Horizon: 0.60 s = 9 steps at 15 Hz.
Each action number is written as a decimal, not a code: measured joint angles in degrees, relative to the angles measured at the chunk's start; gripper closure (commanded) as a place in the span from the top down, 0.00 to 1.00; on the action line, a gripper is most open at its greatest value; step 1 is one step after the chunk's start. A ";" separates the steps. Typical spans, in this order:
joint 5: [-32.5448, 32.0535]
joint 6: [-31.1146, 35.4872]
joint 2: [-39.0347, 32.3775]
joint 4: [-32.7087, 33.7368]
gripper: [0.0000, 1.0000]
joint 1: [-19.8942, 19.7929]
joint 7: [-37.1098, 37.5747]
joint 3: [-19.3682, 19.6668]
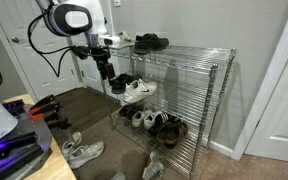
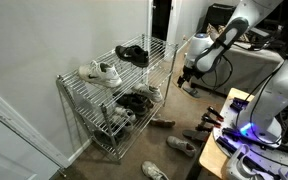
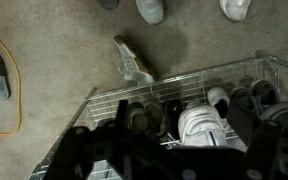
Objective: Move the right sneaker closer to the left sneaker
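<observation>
— Where are the white sneakers?
— On the middle shelf of the wire rack, side by side, under the black shoes on the top shelf. I cannot tell which one is the right.
— And the gripper?
— Just beside the rack's end, near that middle shelf. The wrist view shows its fingers spread wide, holding nothing.

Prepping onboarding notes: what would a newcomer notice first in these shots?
A wire rack of shoes stands against the wall, with white sneakers on its middle shelf and black shoes on top. The gripper hangs just off the rack's end, near the middle shelf. Loose shoes lie scattered on the carpet in front.
</observation>
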State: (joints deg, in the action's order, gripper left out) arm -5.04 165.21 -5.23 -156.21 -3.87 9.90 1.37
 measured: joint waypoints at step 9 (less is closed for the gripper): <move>-0.76 0.01 -1.19 0.35 1.00 1.21 -0.23 0.32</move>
State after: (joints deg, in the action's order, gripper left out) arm -5.79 165.22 -6.42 -155.86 -2.66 9.67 1.69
